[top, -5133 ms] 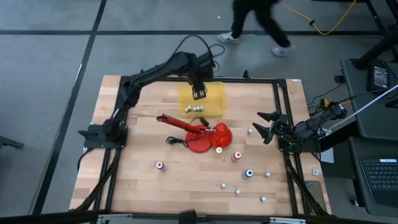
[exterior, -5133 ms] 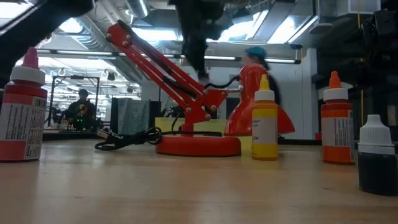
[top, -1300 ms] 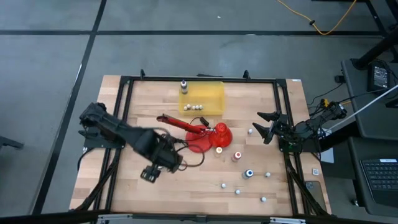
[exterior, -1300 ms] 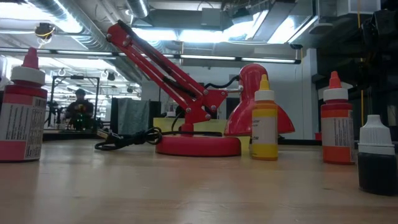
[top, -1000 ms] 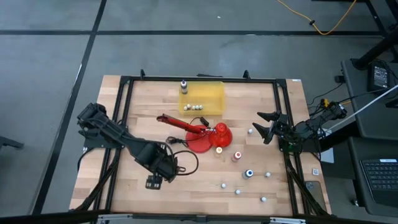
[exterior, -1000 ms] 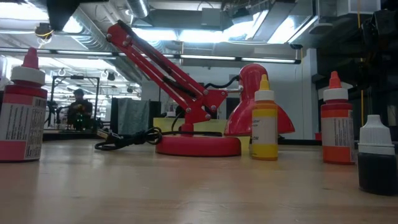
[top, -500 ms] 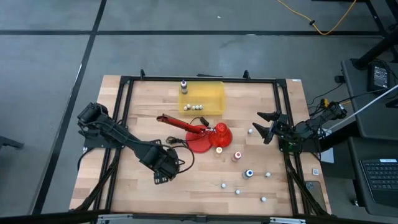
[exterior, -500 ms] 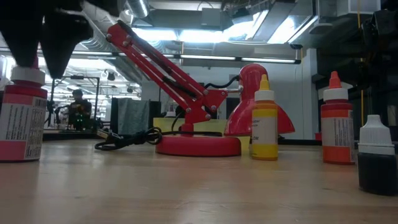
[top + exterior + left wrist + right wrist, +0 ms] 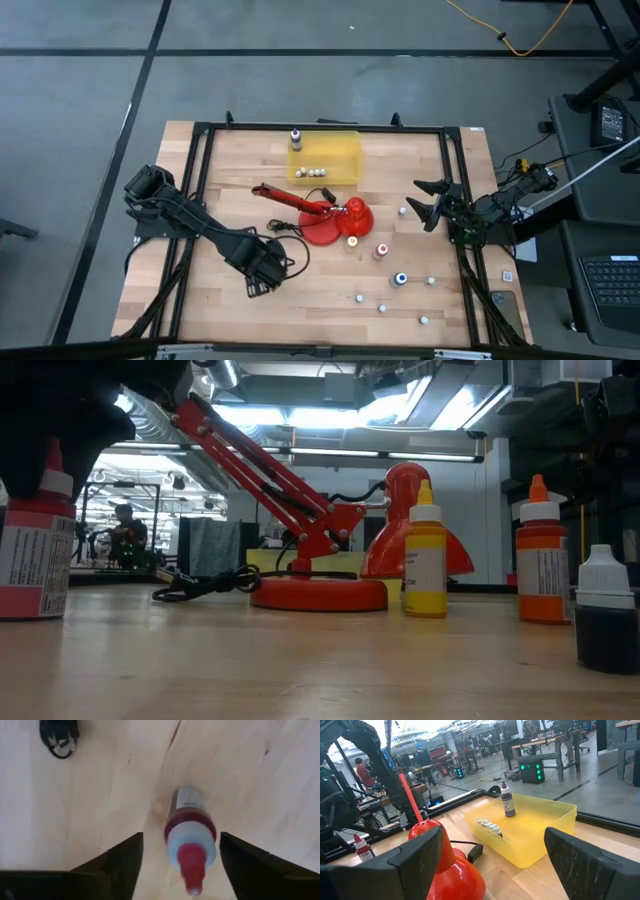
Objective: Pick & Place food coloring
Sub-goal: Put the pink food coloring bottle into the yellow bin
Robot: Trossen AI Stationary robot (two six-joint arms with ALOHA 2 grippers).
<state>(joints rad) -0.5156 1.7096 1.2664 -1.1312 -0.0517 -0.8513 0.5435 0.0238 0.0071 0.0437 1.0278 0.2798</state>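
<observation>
**Left jaws straddle the dark red bottle**

The dark red bottle (image 9: 190, 837) stands upright on the bench (image 9: 210, 300), left of the middle and toward the front. The left gripper (image 9: 179, 851) hangs right over it, one finger (image 9: 117, 860) on each side of the cap, jaws spread. From the left wrist view there is a gap on both sides, so nothing is pinched. In the low view the same bottle (image 9: 32, 560) shows at the far left, with the dark bulk of the gripper above its cap.

The other bottles stand well apart, over on the right half. The yellow bottle (image 9: 426, 560) is just in front of the red lamp (image 9: 330, 215); the orange bottle (image 9: 542, 560) is a little further right, and a dark bottle with a white cap (image 9: 604, 610) is nearest the front. A purple bottle (image 9: 507, 800) stands upright inside the yellow bin (image 9: 345, 165) at the back of the bench, with a row of small white-capped bottles standing beside it.

A black cord (image 9: 285, 255) curls on the wood just beside the left gripper.

The right gripper (image 9: 425, 203) waits at the right edge of the bench, jaws spread and holding nothing.
</observation>
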